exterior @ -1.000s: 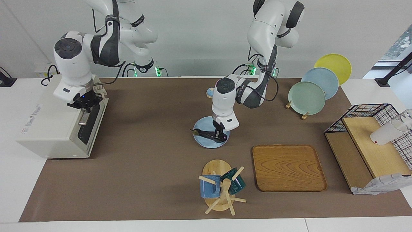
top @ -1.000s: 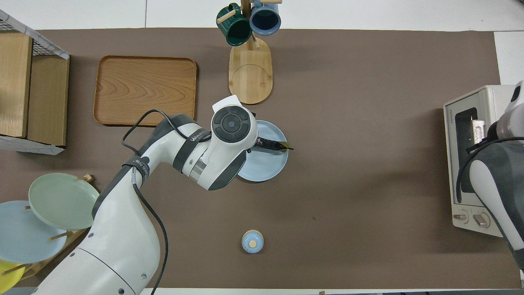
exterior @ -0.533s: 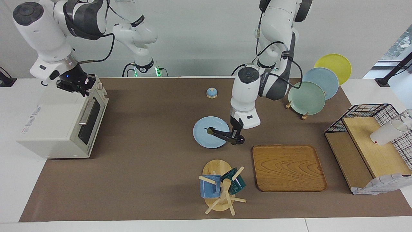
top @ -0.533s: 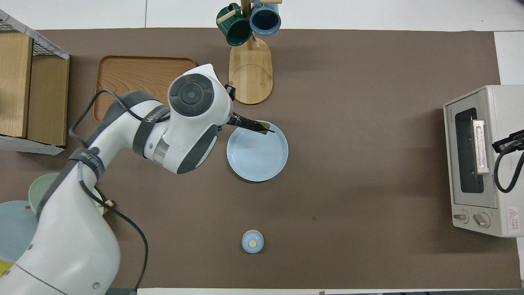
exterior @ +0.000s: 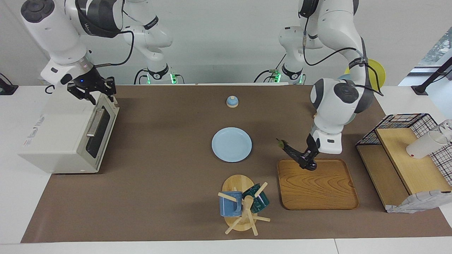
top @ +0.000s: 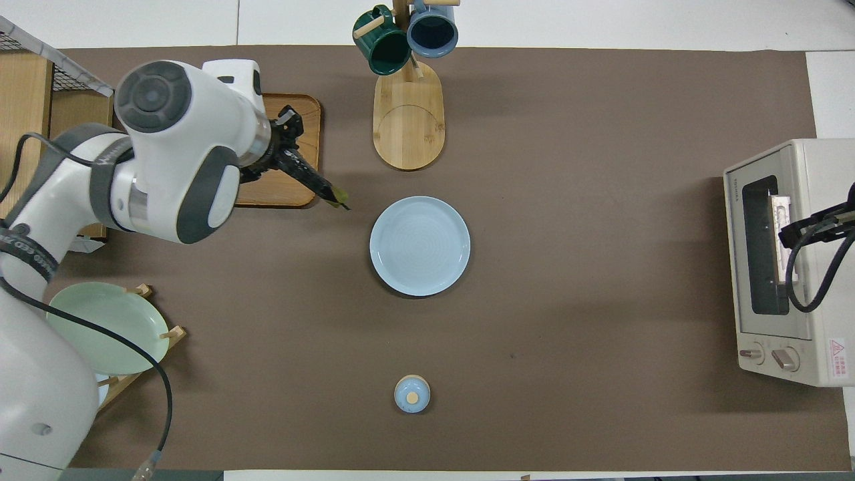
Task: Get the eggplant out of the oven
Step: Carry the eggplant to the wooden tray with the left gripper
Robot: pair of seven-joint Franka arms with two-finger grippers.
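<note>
The eggplant, slender and near black with a green stem cap, hangs tilted in my left gripper, which is shut on its thick end. It is in the air over the edge of the wooden tray nearest the robots. In the overhead view the eggplant sticks out from the left gripper past the tray's corner. The cream-white oven stands at the right arm's end with its door shut. My right gripper is open and empty, just over the oven's top front edge.
An empty light blue plate lies mid-table. A mug tree with two mugs stands farther from the robots than the plate. A small blue knob sits nearer to the robots. A plate rack and a wire shelf stand at the left arm's end.
My left gripper lifted the eggplant off the blue plate and carried it over the wooden tray's edge. My right gripper left the oven's door handle and rose above the oven.
</note>
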